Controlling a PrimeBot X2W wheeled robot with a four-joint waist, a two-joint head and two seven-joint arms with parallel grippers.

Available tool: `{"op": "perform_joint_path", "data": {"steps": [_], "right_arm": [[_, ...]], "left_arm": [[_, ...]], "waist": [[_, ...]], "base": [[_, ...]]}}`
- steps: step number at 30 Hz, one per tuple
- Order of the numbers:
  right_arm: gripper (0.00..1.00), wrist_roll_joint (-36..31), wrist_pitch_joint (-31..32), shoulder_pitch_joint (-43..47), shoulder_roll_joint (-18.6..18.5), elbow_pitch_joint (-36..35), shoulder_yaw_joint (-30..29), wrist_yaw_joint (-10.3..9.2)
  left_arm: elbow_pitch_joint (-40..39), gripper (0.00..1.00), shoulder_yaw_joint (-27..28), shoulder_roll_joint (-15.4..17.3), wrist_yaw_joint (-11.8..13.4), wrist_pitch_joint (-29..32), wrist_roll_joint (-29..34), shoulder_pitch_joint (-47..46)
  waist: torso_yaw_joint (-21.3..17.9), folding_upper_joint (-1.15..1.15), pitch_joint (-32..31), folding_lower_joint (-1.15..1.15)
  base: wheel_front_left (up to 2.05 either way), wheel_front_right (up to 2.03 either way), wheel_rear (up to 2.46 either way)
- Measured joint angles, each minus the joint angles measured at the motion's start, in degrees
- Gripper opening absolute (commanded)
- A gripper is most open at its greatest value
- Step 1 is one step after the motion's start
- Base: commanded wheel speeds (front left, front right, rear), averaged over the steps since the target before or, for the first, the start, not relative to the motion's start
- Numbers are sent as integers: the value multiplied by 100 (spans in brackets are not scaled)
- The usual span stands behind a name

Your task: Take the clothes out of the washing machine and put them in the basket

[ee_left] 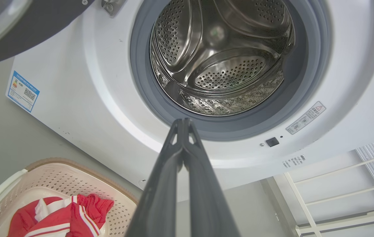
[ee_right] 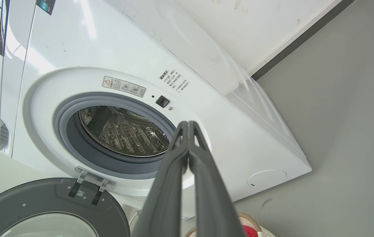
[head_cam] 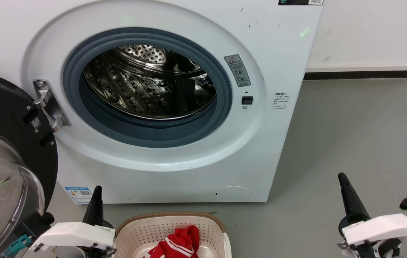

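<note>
**Head view.** The washing machine [head_cam: 278, 43] stands on the grey floor [head_cam: 361, 136]. Its black-framed door [head_cam: 10, 118] is swung open on my left. Through the grey rubber ring [head_cam: 225, 107] I see the shiny perforated steel of the drum [head_cam: 146, 89]. The basket [head_cam: 169, 216] sits on the floor just in front of the machine, between my two arms, and the lower edge of the view cuts it off. The clothes [head_cam: 180, 243], red with white stripes, lie bunched inside the basket.

**Left arm.** The left tool [head_cam: 97, 190] hangs just beside the basket's left rim, apart from it, with its fingers pointing up at the machine's lower front. In the left wrist view its two dark fingers [ee_left: 160, 184] press together at the tips. I read the tool as clenched on itself, aimed at the lower edge of the porthole, with the basket and clothes at lower left.

**Right arm.** The right tool [head_cam: 342, 177] hangs over the floor, well to the right of the machine and the basket. In the right wrist view its fingers [ee_right: 206, 184] likewise meet at the tips, so it is clenched on itself.
</note>
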Motion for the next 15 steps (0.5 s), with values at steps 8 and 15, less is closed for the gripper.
{"op": "perform_joint_path", "data": {"steps": [8,15], "right_arm": [[0,588,101,-75,-10,47,-64,0],[0,1055,179,-102,-13,87,-115,0]], "left_arm": [[3,0,62,-26,-44,141,-549,-32],[8,0,102,-49,-91,247,-1009,-73]], "waist": [[16,0,10,0],[30,0,18,0]], "base": [[0,0,0],[0,0,0]]}}
